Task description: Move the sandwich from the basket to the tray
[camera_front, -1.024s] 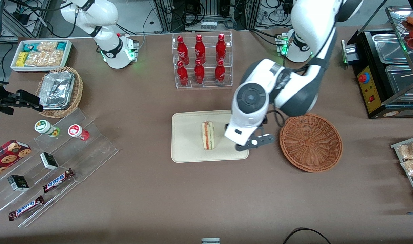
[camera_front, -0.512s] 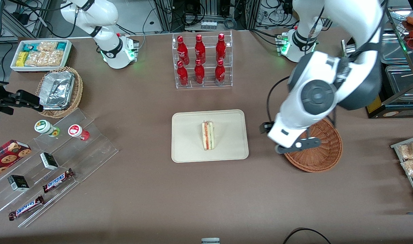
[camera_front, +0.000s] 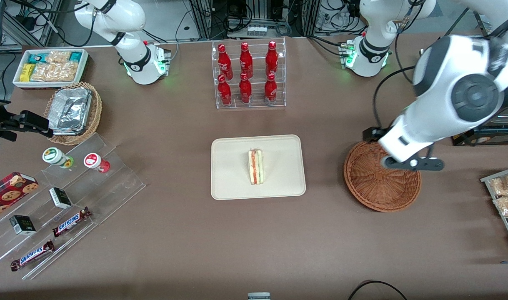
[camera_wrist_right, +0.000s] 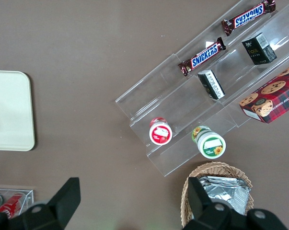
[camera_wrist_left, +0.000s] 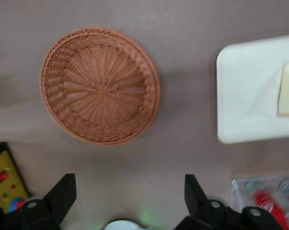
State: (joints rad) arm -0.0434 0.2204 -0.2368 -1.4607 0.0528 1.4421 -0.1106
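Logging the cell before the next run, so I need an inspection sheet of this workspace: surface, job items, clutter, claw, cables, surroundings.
Surface: brown table, no spills seen.
Job's things: sandwich lies on the tray; basket holds nothing, toward the working arm's end.
Clutter: red bottles in a clear rack; Snickers bars and cookie box on acrylic steps; foil trays in a tan basket; snack bin.
Grippers: claw open, holding nothing, hanging above the basket's rim.
Cables: black cable loops off the working arm; one at the table's near edge.
Surroundings: food warmer at the working arm's end.
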